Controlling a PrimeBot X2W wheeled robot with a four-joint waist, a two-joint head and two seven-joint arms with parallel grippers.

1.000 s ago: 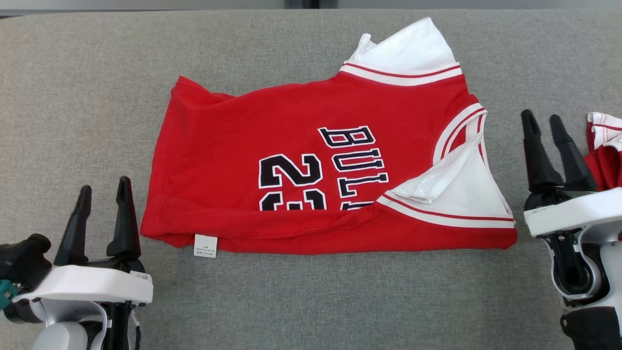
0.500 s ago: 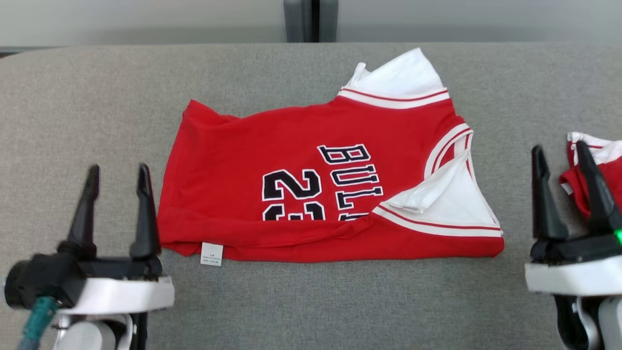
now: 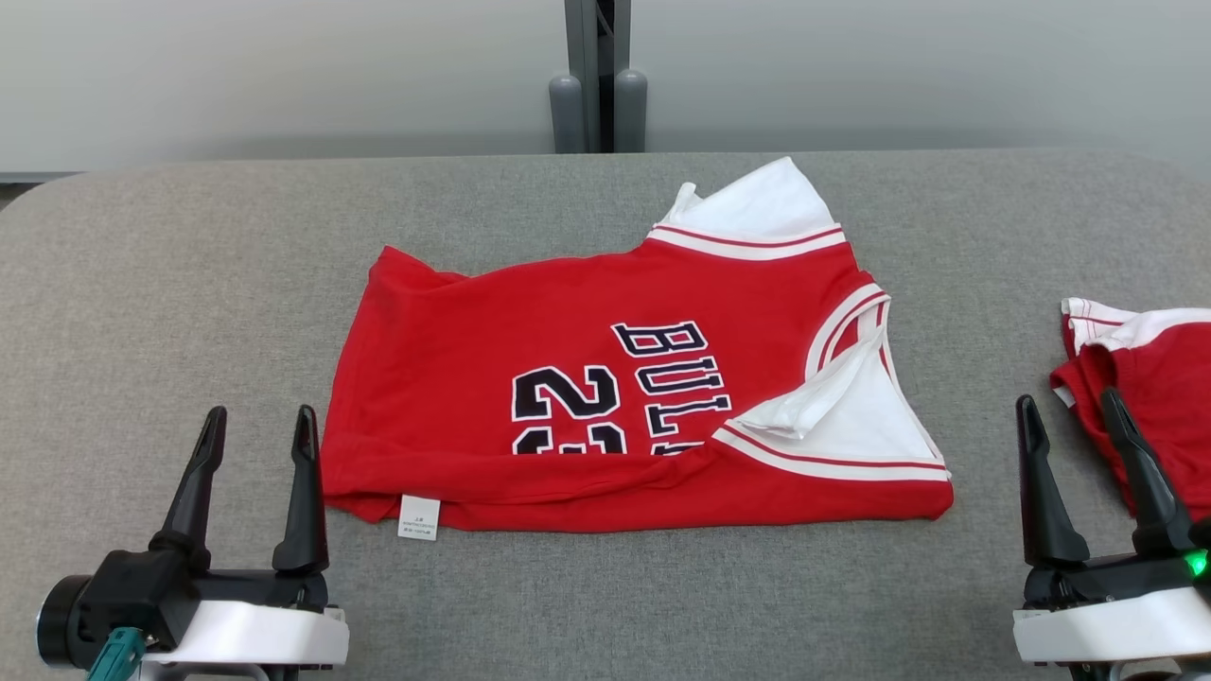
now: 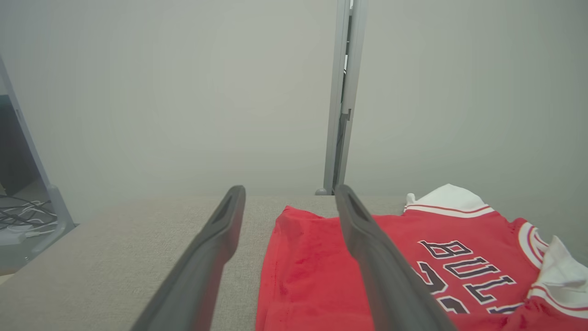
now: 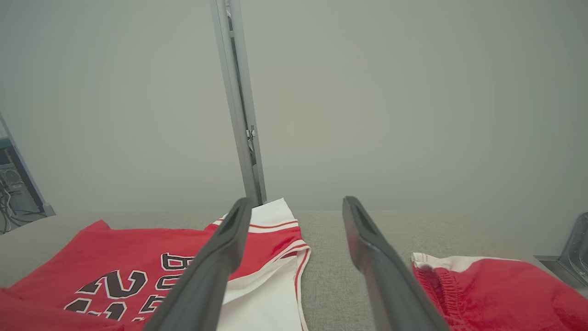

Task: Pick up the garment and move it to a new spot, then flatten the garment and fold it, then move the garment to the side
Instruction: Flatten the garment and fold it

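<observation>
Mid-table, on the grey fabric-covered surface (image 3: 189, 284), lies the red BULLS jersey (image 3: 568, 378), collar end twd the robot's right, hem end twd its left. Its near long edge is turned up over the lower part of the "23" and lettering, w/ the near white sleeve (image 3: 851, 416) laid in on top and a small white label (image 3: 419, 517) poking out at the near edge. The far sleeve (image 3: 757, 208) sticks out flat.

Judging by that: placed and flattened, first fold prob. done. Left to do, I'd say: far side + sleeve folded in, maybe a crosswise fold, then the shift to the side.

Left gripper (image 3: 261, 412) hovers just beside the jersey's hem corner, fingers spread wide, nothing in them. Right gripper (image 3: 1066, 397) sits btwn the jersey and the red shorts (image 3: 1154, 378), also wide open and empty.

Room: plain pale wall behind, a grey upright post (image 3: 596, 76) at the table's far edge, some cables (image 4: 18, 216) off to one side in the left wrist view.
</observation>
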